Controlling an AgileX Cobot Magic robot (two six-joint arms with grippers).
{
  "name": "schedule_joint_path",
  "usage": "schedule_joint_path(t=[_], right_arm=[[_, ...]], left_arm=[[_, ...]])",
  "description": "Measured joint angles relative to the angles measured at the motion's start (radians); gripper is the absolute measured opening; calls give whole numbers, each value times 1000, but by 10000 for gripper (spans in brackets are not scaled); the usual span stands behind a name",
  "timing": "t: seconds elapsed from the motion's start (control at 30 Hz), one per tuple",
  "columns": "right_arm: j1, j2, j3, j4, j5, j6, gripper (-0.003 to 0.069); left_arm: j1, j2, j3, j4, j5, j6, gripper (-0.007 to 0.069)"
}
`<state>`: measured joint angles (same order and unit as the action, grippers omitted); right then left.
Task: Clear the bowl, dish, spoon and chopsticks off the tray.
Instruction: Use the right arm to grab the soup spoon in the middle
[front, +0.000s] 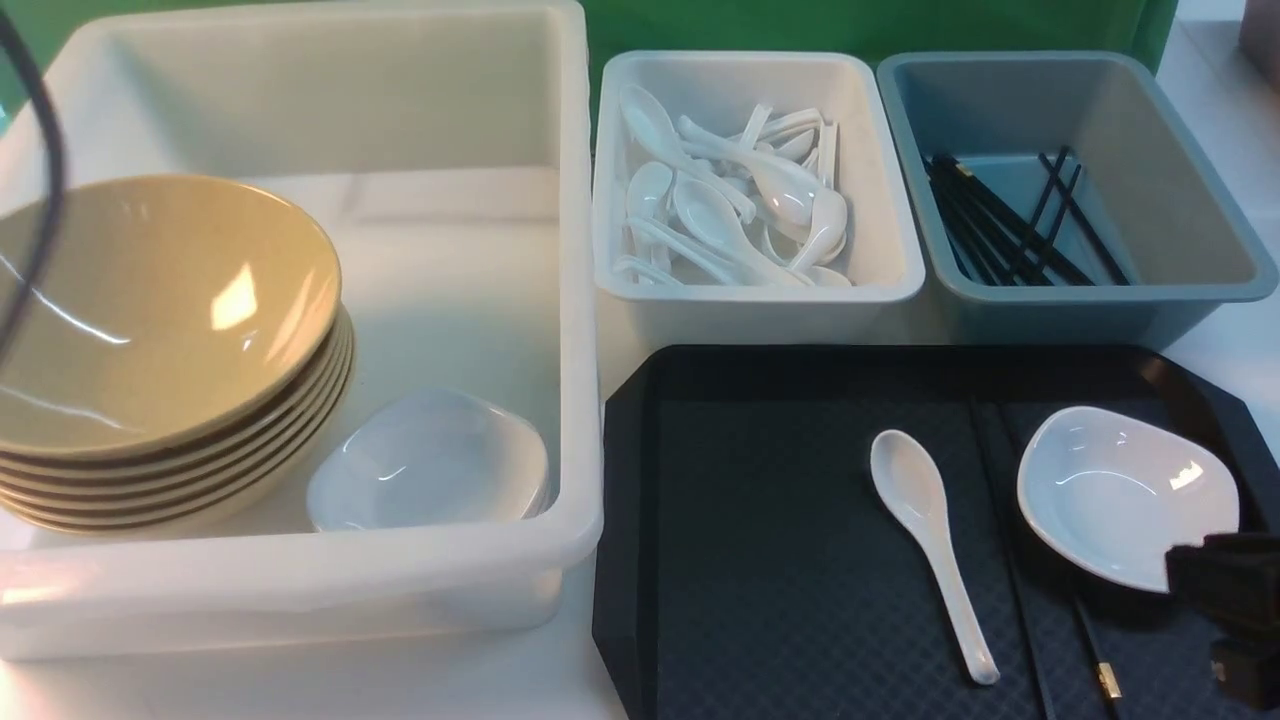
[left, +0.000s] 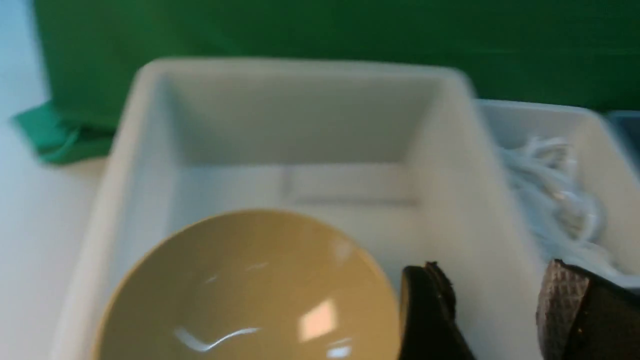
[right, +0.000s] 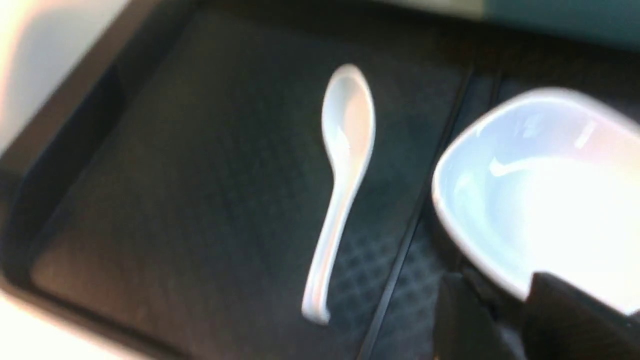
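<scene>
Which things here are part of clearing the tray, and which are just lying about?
Job: flat black plastic tray; on it, white soup spoon, small white rounded-square dish, thin black chopsticks; top glossy olive-tan bowl, in the large white tub.
Lying about: bowls beneath it; second white dish in that tub; white spoons in the small white tub; spare black chopsticks in the blue-grey tub.

The left end effector (left: 495, 272) has two blunt black fingers (left: 425, 310). One carries a grey-brown pad (left: 562, 295) with a waffle grid; the other has a ragged, frayed edge. A thin black cable (front: 45, 170) arcs in front of the bowl (front: 150, 300). The right end effector (front: 1225, 600) is matte black and blocky, and blurred in the close view.
</scene>
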<state>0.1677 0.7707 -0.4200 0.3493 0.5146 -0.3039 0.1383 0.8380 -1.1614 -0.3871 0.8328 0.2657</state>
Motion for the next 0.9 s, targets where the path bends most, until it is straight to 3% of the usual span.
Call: schedule_joint_path(t=[0.1,0.17,0.47,0.67,0.8,0.9], right_arm=[[2,134,-68,3,94,0,301],[12,216,-121,3,123,1,321],[193,637,-357,-63,197,-9,379],[242,835,-450,-181,200,89,391],[242,916,-491,-209,192,125,367],[250,944,-502,-215,192,104,214]], left_arm=[[-159,-114,136,-8,-61,82,78],[-215,-156,222,32,-70,123,24],[-339,-317,630,141,50,194,-11],[-340,-464,731,150,-31,163,-11],[-340,-580,777,168,-136,157,-11],[-340,-689,844,187,-220,157,-9]])
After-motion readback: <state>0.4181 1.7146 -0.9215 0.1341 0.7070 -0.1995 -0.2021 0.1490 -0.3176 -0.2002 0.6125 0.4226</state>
